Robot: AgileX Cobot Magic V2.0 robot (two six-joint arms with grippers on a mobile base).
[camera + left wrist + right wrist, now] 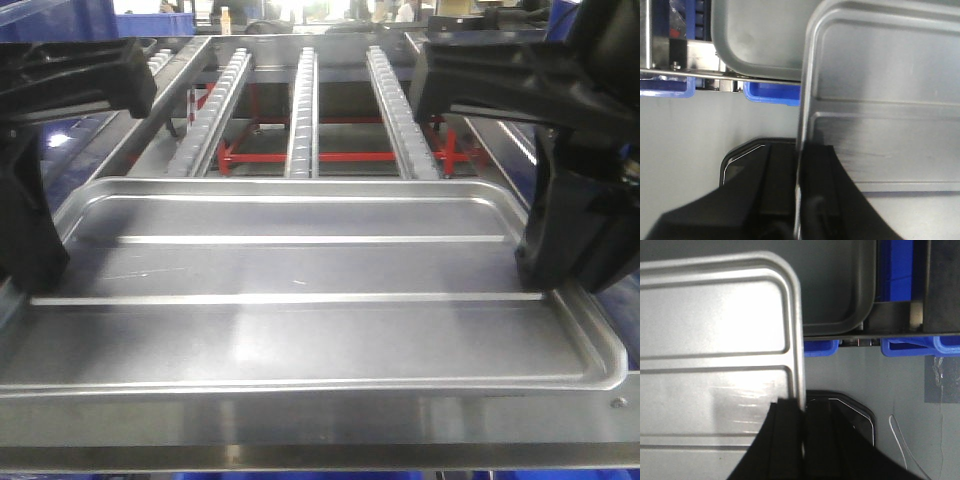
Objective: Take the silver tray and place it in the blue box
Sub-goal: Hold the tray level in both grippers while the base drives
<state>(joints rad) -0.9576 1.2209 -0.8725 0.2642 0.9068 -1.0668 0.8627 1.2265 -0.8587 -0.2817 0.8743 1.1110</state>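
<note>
The silver tray (300, 270) fills the lower half of the front view, lying level with its two long ridges running left to right. My left gripper (30, 250) is shut on the tray's left rim. From the left wrist the rim (801, 125) runs straight down between the black fingers of that gripper (799, 200). My right gripper (560, 250) is shut on the right rim. In the right wrist view the tray (715, 330) lies to the left, with its edge pinched in the right gripper (802, 440). Blue bins are partly in view.
A roller rack (305, 100) on a red frame stands behind the tray. A second grey tray (760, 40) (840, 285) rests on a rack below, with narrow blue bins (772, 94) (920, 346) under it. Grey floor (715, 125) lies beneath.
</note>
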